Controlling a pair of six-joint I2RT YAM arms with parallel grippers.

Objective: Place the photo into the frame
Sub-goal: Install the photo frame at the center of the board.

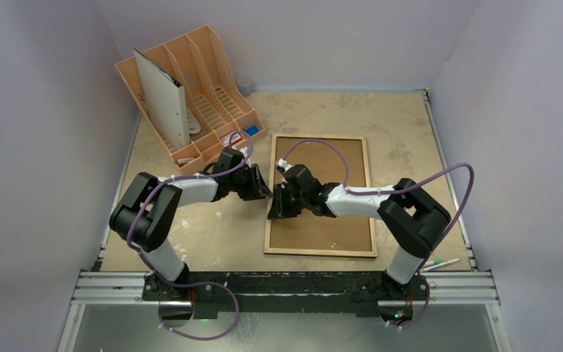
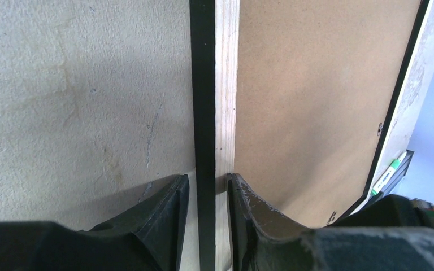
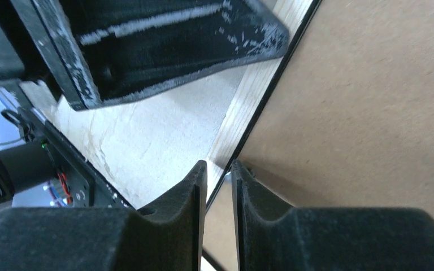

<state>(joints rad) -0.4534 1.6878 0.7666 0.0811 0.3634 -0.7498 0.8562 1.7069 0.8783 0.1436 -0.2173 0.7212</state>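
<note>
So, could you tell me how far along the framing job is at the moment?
Little looks done: the frame lies flat, brown backing board inside it; a white sheet, possibly the photo, stands in the organizer. In hand: left gripper clamps the frame's left rim, right gripper at its inner edge. Left: board out, photo in.

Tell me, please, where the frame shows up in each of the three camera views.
Top external: the frame lies flat on the table, right of centre, partly under the right arm.
Left wrist: its rim runs vertically up the middle.
Right wrist: its rim runs diagonally from the top down towards bottom centre.
Shared landmark: the brown backing board inside it.
</note>
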